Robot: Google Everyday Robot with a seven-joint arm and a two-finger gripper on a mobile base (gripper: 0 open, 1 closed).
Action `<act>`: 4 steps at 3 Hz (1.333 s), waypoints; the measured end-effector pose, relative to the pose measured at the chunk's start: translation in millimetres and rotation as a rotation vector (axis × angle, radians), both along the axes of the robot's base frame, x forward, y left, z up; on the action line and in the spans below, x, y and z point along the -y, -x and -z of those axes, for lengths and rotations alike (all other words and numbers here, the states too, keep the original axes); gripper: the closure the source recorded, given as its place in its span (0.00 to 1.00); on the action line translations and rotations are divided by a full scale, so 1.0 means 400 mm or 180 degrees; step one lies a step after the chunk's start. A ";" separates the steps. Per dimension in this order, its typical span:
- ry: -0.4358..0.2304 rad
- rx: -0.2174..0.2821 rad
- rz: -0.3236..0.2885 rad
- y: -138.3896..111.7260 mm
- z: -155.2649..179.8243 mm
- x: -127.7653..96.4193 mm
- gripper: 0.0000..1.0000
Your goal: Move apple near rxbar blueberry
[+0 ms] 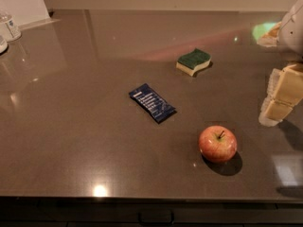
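Glossy grey-brown countertop (71, 126) before us: the round red-yellow apple (218, 144) sits near the front edge, apart from the flat navy-blue rxbar blueberry wrapper (152, 103) to its upper left. A green-and-yellow sponge (193, 62) lies farther back. The cream gripper (279, 98) hovers right of the apple, open.

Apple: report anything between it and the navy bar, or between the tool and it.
Nothing visible. Bare grey countertop separates the round red apple from the flat navy bar wrapper. The tool hangs at the right edge, nothing between it and the apple. The green sponge sits farther back.
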State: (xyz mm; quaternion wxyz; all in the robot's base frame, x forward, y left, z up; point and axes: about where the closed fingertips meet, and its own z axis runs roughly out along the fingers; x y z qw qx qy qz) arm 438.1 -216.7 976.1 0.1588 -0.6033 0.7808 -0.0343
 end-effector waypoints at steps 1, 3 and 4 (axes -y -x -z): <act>0.0000 0.0001 0.0000 0.000 0.000 0.000 0.00; 0.0022 -0.0057 -0.0338 0.053 0.082 -0.054 0.00; -0.0017 -0.0214 -0.0553 0.096 0.152 -0.099 0.00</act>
